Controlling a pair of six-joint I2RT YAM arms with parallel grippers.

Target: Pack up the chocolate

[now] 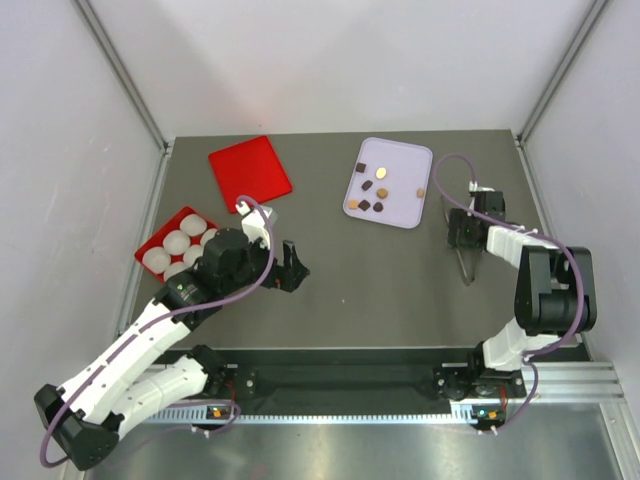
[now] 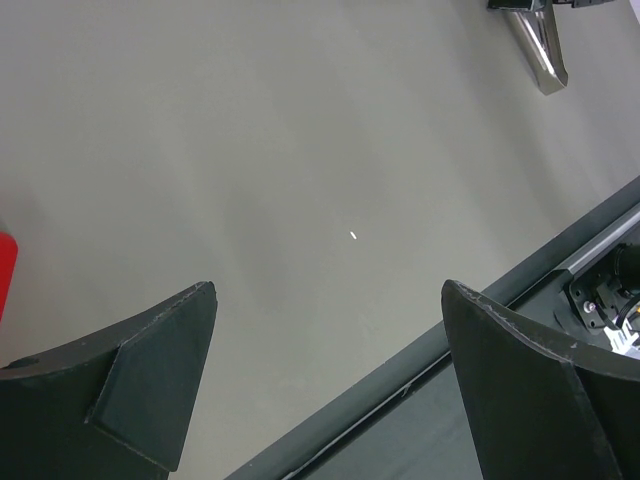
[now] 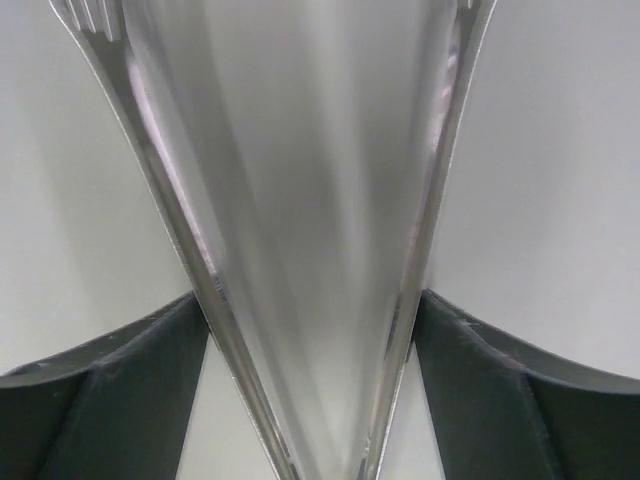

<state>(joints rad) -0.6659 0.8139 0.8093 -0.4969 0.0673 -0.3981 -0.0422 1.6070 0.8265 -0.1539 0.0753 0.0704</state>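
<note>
A: The right gripper [image 3: 312,330] – what's in it?
B: Still closing on both arms of the metal tongs [image 3: 300,200]; the left gripper [image 2: 330,300] gapes wide over the table [image 2: 300,150].
A: And the chocolate [image 1: 375,192]?
B: On the lilac tray [image 1: 400,155] – beyond the right gripper, to its left.

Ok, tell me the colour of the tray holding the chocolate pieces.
Pale lilac; the tray shows best in the top external view.

this looked like a robotics lab test cell rather than a home: a bare grey table [image 1: 340,290] stood boxed in by plain white panels [image 1: 350,60] on aluminium posts [image 1: 120,75]. two cabled arms, left arm [image 1: 140,360] and right arm [image 1: 545,290], were bolted by a metal rail [image 1: 560,385], probably a purpose-built rig.
</note>
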